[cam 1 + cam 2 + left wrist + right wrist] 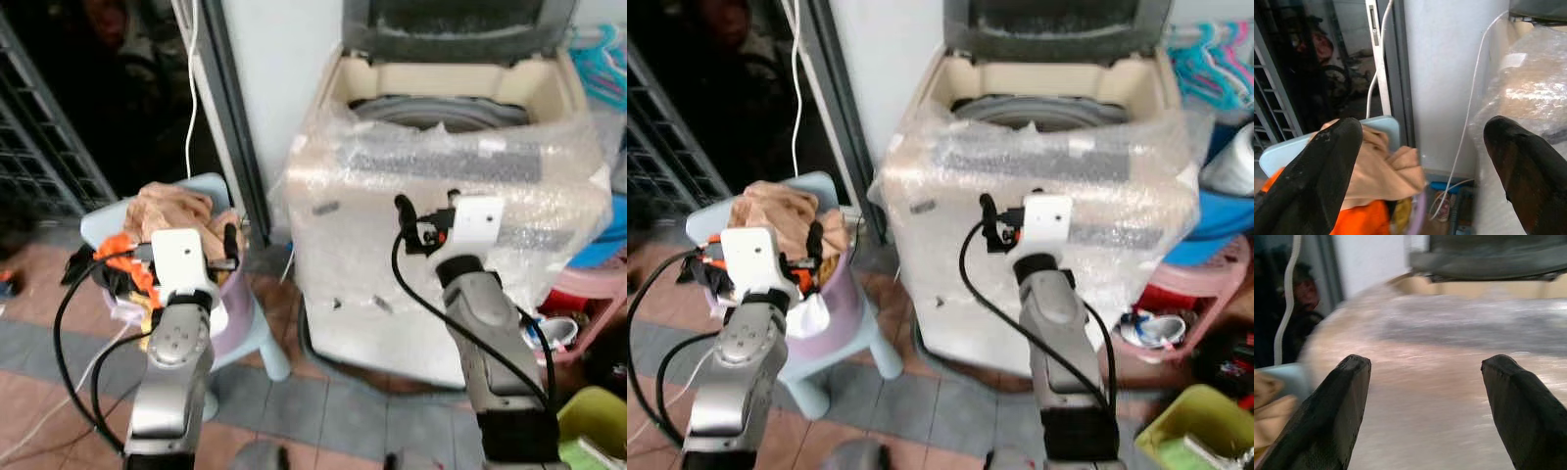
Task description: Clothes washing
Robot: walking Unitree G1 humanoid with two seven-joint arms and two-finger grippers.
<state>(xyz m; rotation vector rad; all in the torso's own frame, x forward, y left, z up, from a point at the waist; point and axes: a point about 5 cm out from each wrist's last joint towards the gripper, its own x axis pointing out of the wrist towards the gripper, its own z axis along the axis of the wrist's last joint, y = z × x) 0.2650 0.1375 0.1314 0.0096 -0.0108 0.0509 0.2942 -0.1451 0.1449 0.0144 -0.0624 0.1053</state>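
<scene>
Two silver arms nearest the camera, one at 7 o'clock, one at 5 o'clock, both cut off at the lower edge. Left end effector [1415, 161] raised over the laundry, fingers [1312, 171] spread wide with nothing between them. Right end effector [1425, 401] held up in front of the washing machine [441, 196], fingers [1327, 411] likewise spread and empty; that wrist picture is smeared, so surface detail on the wrap is hard to read.

One washing machine at 1 o'clock, top-loading, lid [456, 24] up and cut off by the upper edge; body covered in bubble wrap [549, 186], which hides the panel markings. The drum rim [441, 108] shows grey; the inside cannot be made out.

One pile of clothes [171, 220] at 9 o'clock: a tan piece on top, an orange piece [132, 264] below it, heaped in one lilac basket [235, 304] sitting on one pale blue stool [265, 333]. The left wrist housing hides much of the basket front.

One white cable [192, 88] hangs down the door frame at 11 o'clock. Dark doorway behind it, contents unclear. Tiled floor [333, 401] below. Coloured tubs [598, 284] at 3 o'clock, cut off and blurred.
</scene>
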